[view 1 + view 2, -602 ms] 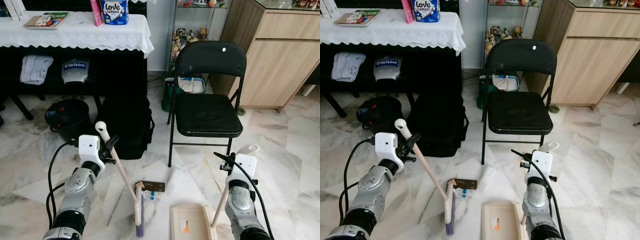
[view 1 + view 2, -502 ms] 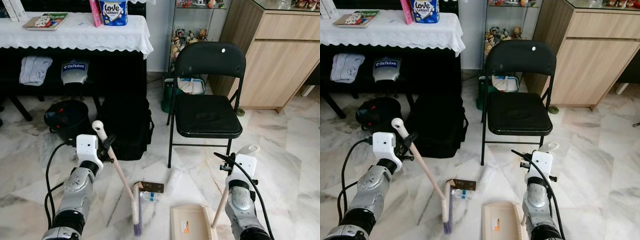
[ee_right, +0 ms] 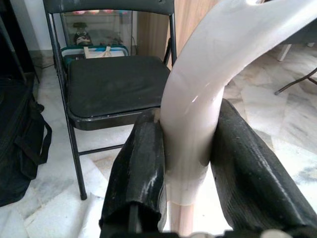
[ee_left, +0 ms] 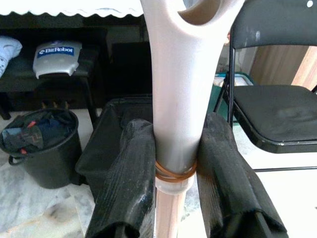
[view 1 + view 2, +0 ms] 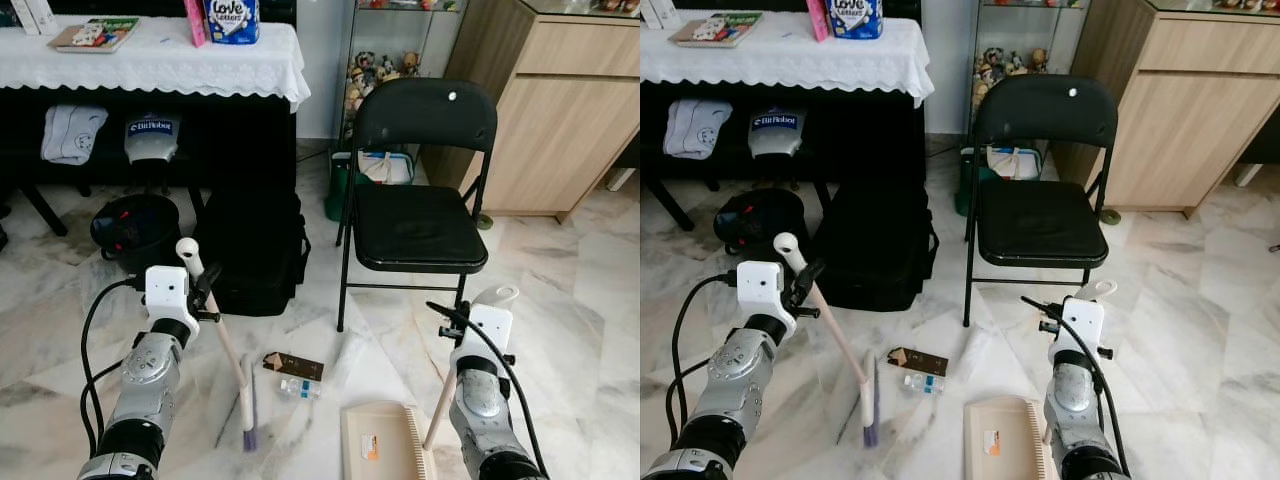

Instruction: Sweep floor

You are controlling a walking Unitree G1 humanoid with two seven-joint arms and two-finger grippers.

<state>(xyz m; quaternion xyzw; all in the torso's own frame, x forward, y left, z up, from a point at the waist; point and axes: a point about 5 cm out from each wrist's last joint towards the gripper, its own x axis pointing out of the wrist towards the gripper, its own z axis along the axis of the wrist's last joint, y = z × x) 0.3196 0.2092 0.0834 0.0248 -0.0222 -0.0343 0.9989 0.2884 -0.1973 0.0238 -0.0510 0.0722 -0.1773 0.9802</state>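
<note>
My left gripper [image 5: 203,289] is shut on the pale handle of a broom [image 5: 222,343]; the wrist view shows both black fingers [image 4: 130,183] clamped on the broom handle [image 4: 174,124]. The purple bristle head [image 5: 248,410] rests on the marble floor [image 5: 560,290], left of a brown wrapper [image 5: 293,365] and a small clear bottle [image 5: 299,388]. My right gripper [image 5: 468,322] is shut on the upright handle [image 3: 190,144] of a beige dustpan [image 5: 380,443], which lies flat on the floor just right of the litter.
A black folding chair [image 5: 418,215] stands straight ahead. A black bag [image 5: 252,250] and a black bucket [image 5: 135,228] sit under the cloth-covered table [image 5: 160,60] at left. A wooden cabinet [image 5: 560,110] fills the right side.
The left arm swung the broom leftward, so its bristle head slid away from the wrapper and bottle. The dustpan and right arm stayed put. The camera shifted slightly.
</note>
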